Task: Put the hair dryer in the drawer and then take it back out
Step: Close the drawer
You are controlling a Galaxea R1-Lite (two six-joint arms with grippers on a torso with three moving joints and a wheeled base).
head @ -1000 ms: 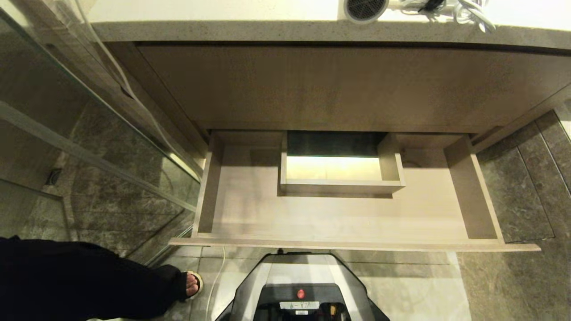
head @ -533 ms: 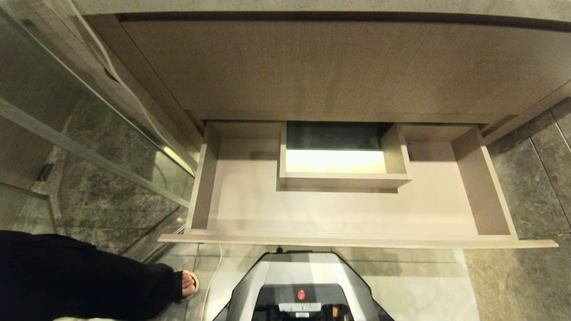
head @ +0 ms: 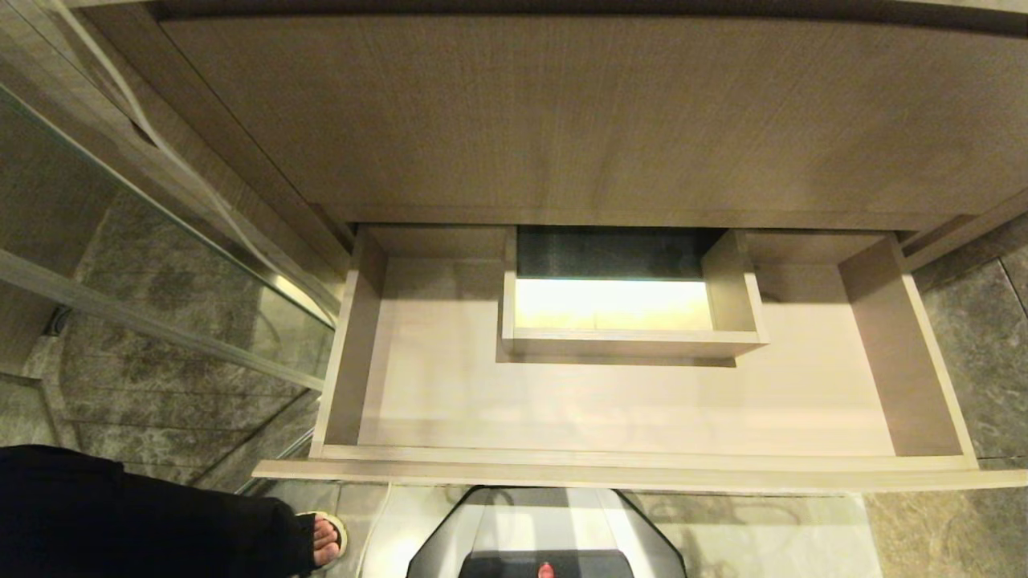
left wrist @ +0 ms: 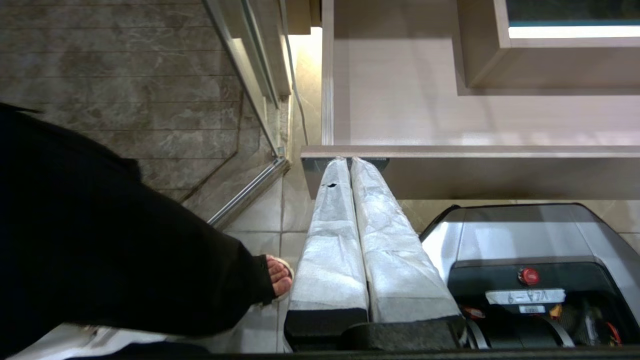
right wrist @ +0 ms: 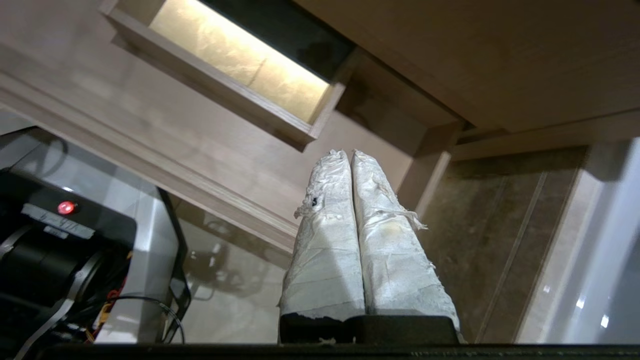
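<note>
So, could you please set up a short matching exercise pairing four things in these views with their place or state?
Things:
1. drawer
2. boxed hole
3. left gripper
4. person's foot

Place or state:
A. shut, in front of the drawer's left end
B. pulled open, nothing on its floor
C. on the tiles left of the robot's base
D. at the drawer's back, lit inside

Pairs: 1-B, 2-D, 3-A, 4-C

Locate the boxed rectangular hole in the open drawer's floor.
In the head view the boxed hole sits at the back middle of the drawer, just under the cabinet front.
</note>
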